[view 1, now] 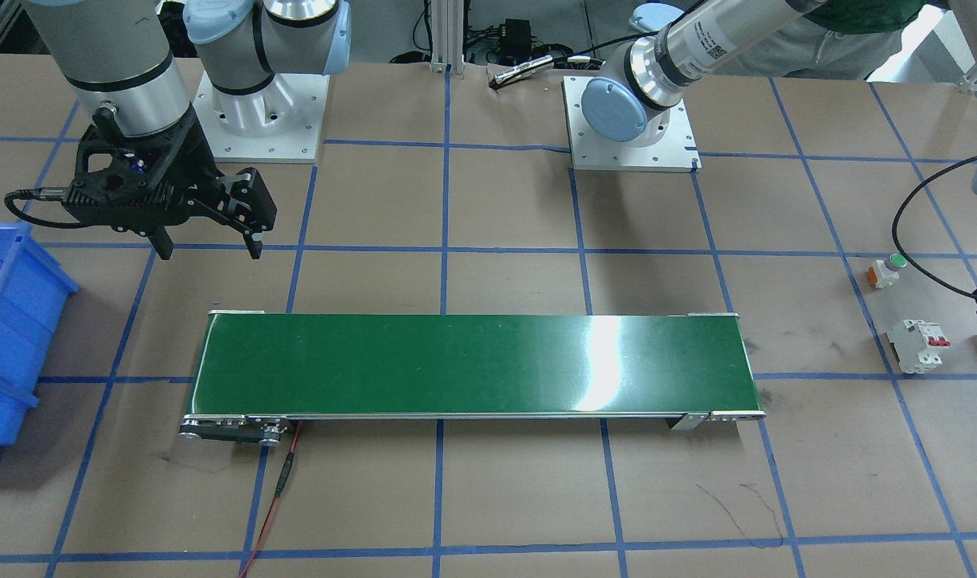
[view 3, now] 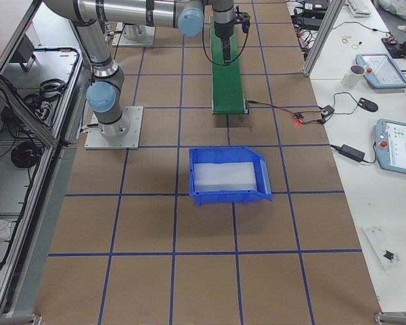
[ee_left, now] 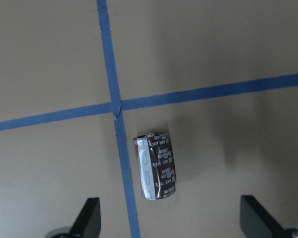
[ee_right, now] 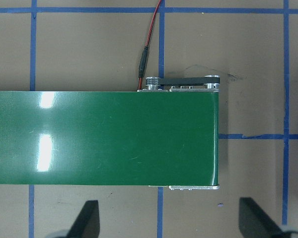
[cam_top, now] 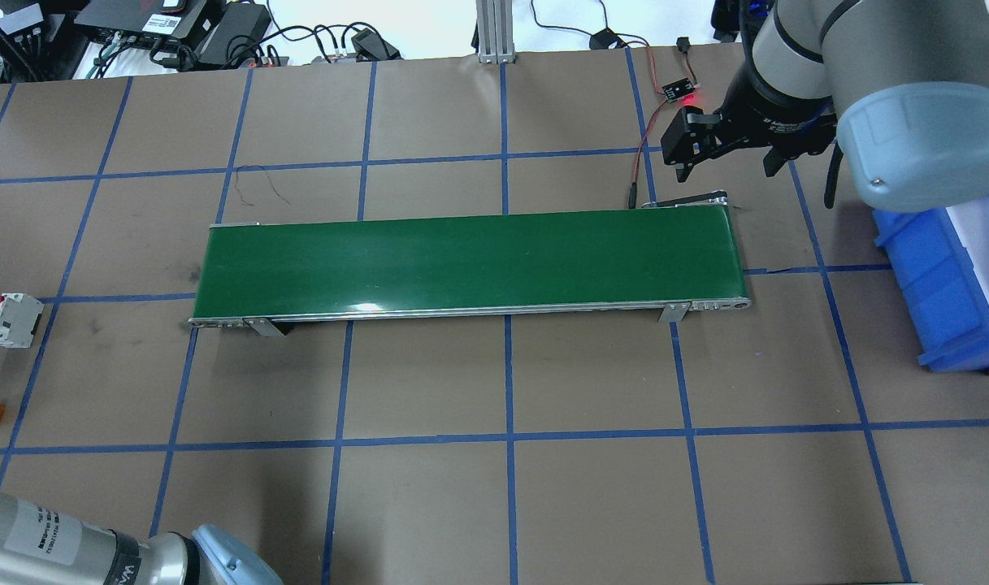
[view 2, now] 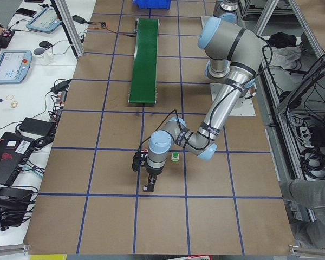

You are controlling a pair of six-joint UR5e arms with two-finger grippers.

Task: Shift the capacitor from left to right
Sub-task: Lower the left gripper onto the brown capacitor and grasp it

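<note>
The capacitor (ee_left: 156, 166) lies on its side on the brown table paper at the robot's left end of the table. In the left wrist view, locate the crossing of two blue tape lines (ee_left: 116, 106). The capacitor sits at 5 o'clock from that crossing, just beside the tape strip that runs down toward 6 o'clock. Its long axis points roughly from 12 to 6 o'clock, and its pale printed stripe faces the tape.

The left gripper (ee_left: 171, 219) points down over this spot with its fingers spread wide and holds nothing. Neither fingertip touches the capacitor. It lies toward 12 o'clock from the gap between them and closer to the view-left finger.

In the front-facing view, the white breaker (view 1: 917, 345) stands at 9 o'clock from the capacitor, close by. The green-capped button (view 1: 885, 270) sits at 11 o'clock from the breaker.

The right gripper (view 1: 209, 250) hangs above the table with its fingers wide apart and empty. In that view it is at 11 o'clock from the near end of the green conveyor (view 1: 472, 365). The blue bin (view 1: 6, 337) sits at 9 o'clock from the conveyor, at the frame edge.
</note>
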